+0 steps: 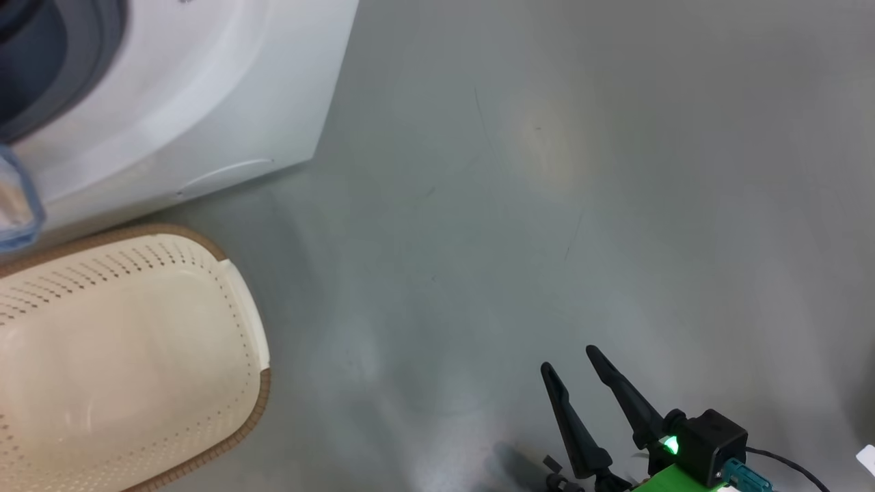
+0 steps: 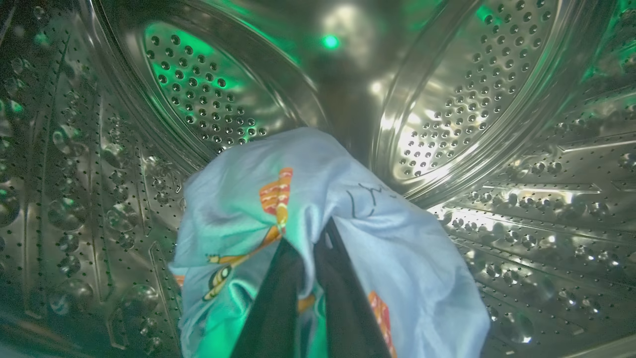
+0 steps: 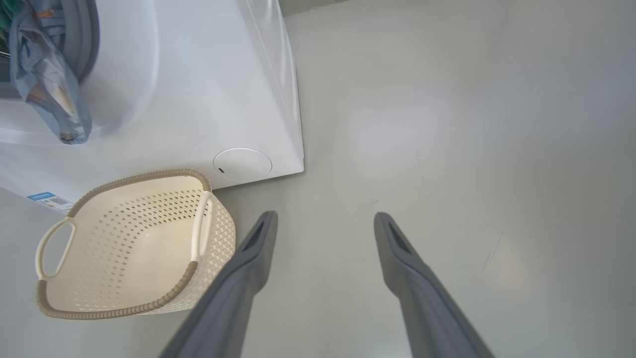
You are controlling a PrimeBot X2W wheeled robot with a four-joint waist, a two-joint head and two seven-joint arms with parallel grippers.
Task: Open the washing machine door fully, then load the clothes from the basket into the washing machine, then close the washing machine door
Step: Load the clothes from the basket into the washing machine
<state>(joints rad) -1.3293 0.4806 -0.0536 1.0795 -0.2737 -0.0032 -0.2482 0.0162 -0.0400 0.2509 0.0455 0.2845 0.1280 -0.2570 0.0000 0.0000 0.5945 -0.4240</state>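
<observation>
Just one blue garment [image 2: 238, 219] with orange prints, it's inside the drum [image 2: 497, 74] of the one washing machine [image 3: 198, 74], bunched over the left hand [image 2: 315, 233], which is clamped tight on it. One basket [image 3: 129, 238] on the floor [image 3: 447, 124] right by the machine. Right hand [image 3: 325, 219] spread wide, holding nothing.

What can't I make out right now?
Fingertips of the left hand: left wrist view, buried in the clothes.
Upper end of the clothes: right wrist view, cut off at the top.
Left part of the basket: head view, cut off by the edge.
Print on the blue label: right wrist view, too small.
</observation>
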